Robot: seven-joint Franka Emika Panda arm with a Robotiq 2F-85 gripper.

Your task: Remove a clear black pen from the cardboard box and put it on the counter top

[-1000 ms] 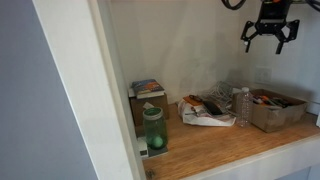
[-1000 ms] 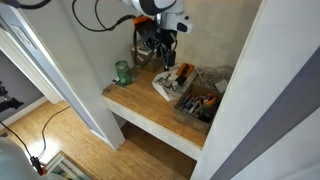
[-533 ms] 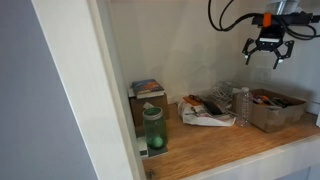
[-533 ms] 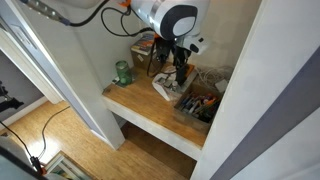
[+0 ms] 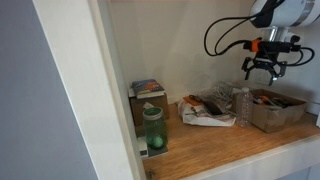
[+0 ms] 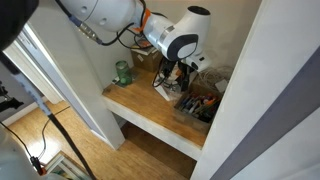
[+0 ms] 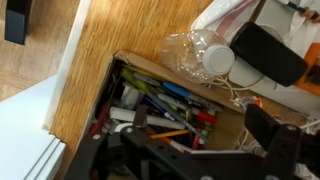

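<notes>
Arm (image 5: pixel 283 12) dropped lower, now above cardboard box (image 5: pixel 277 112). Jaws spread open, empty. Clear bottle (image 5: pixel 243 105) at box's 9 o'clock, on counter (image 5: pixel 222 145).

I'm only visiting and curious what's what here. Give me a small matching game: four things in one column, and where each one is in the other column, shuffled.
Things
1. green jar
2. cardboard box
3. clear plastic bottle
4. gripper

Places
A. in the air above the box
B. near the books on the counter top
C. at the counter's end, full of pens
D. standing right beside the box

Pairs: 1-B, 2-C, 3-D, 4-A
</notes>
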